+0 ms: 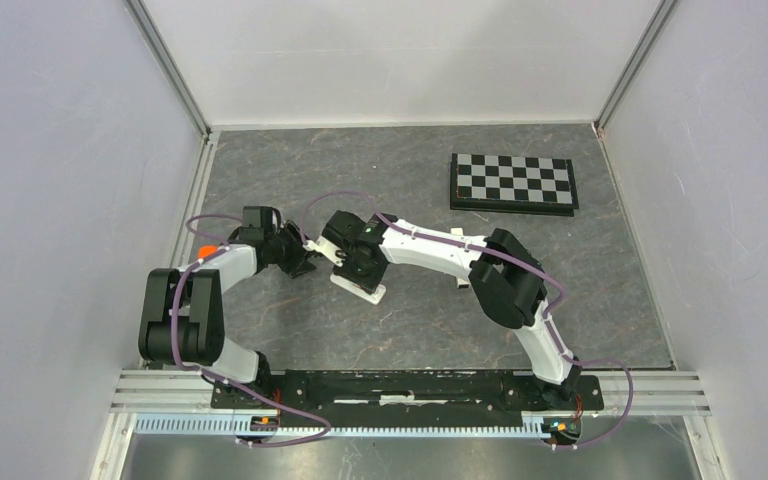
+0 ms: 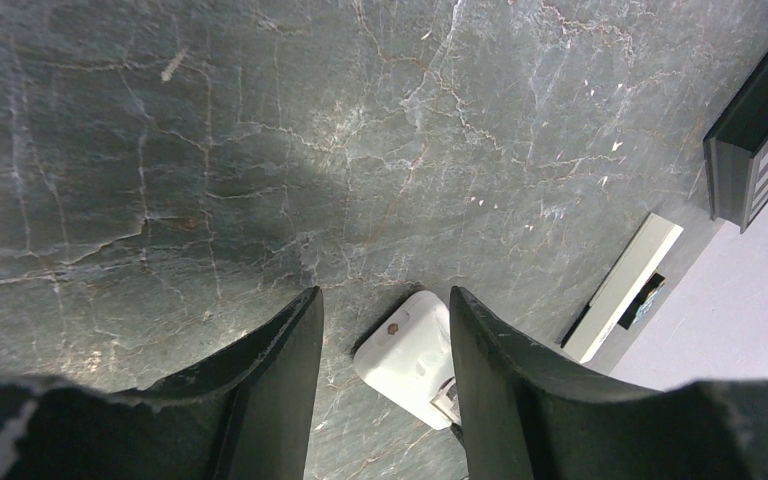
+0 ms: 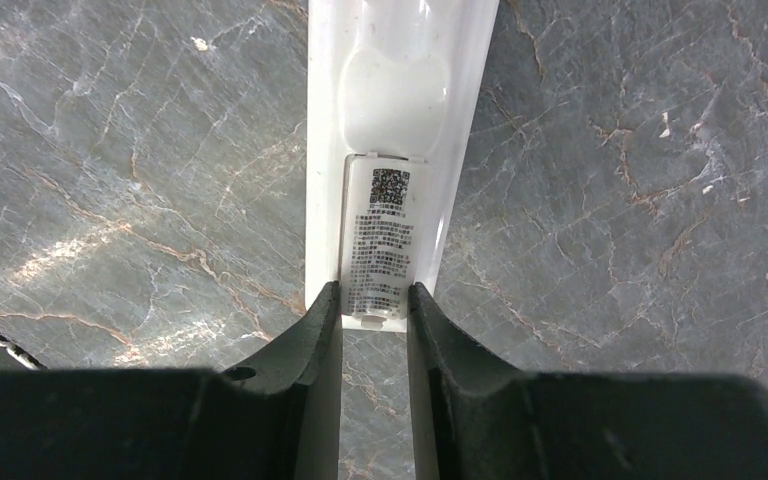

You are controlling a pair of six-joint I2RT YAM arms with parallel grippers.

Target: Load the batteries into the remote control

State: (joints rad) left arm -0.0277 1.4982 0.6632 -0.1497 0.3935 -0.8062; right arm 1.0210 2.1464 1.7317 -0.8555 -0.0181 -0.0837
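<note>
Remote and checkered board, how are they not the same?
The remote is plain white; the board has black and white squares. The remote's labelled cover is pinched at one end by the right fingers; nothing touches the board. The remote sits between the two arms; the board lies alone at the far right of the table. Both are flat shapes with straight sides.

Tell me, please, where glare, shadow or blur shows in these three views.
Top external: even, soft light, no harsh shadows. Left wrist: a broad shadow darkens the table ahead of the dark fingers, whose near ends blur. Right wrist: glare whitens the far end of the remote control, while its label is sharp.
</note>
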